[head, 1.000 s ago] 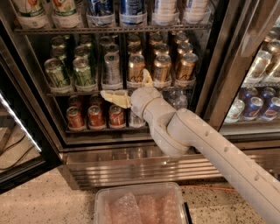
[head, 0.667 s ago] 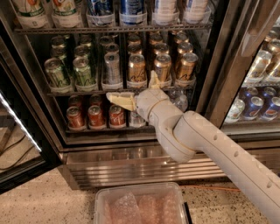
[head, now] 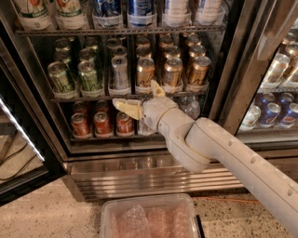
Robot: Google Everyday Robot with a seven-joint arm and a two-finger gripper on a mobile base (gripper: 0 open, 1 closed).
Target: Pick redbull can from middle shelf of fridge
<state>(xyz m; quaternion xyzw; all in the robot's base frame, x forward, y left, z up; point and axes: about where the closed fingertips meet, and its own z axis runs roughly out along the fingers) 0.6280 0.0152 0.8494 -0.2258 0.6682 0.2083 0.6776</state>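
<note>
The redbull can [head: 119, 70] is a slim silver can on the middle shelf [head: 93, 98] of the fridge [head: 222, 69], between green cans [head: 87, 74] on its left and gold cans [head: 145, 71] on its right. My gripper [head: 139, 96] hovers at the shelf's front edge, just below and right of the redbull can. It is open and empty, with one finger [head: 125, 106] pointing left and the other [head: 156, 88] pointing up in front of the gold cans.
Red cans [head: 100, 123] and water bottles [head: 190, 107] fill the shelf below, large bottles [head: 139, 9] the shelf above. The glass door [head: 18, 153] stands open at left. A neighbouring cooler [head: 274, 111] holds blue cans. A plastic tray [head: 149, 218] sits on the floor.
The gripper swung slightly right, then back left, staying at the middle shelf's front edge. It stays open and empty. The cans have not moved.
</note>
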